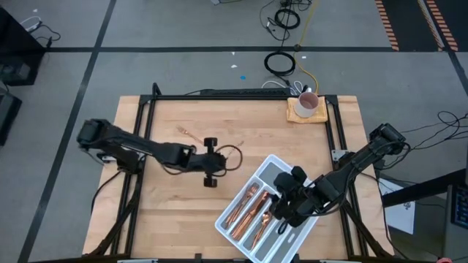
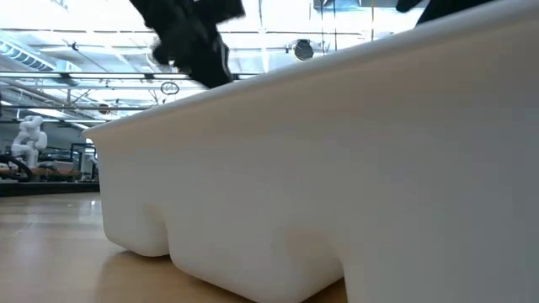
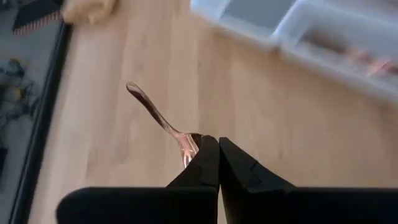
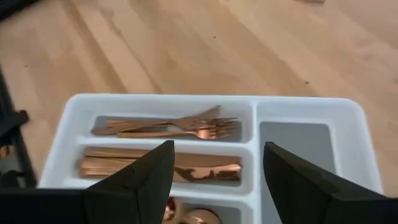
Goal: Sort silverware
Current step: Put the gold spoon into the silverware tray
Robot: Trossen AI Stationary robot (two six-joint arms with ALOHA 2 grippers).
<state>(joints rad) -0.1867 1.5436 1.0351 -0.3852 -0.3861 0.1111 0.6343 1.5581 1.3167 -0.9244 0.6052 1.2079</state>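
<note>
My left gripper hangs over the middle of the table, shut on a copper fork. Another copper piece lies flat on the wood behind it, toward the far left. The white divided tray sits slantwise at the near right. It holds forks in one compartment, more copper pieces in the one beside it, and has a bare end compartment. My right gripper hovers open above the tray and touches nothing. My left gripper pinches the fork's tine end between its two shut fingertips. The fingers slant down from the table's left side. The handle sticks out ahead of them toward the far right, and the fork looks lifted clear of the wood.
A white mug stands on a yellow mat at the far right corner. The tray's white wall fills the low view. Bare wood lies between the left gripper and the tray.
</note>
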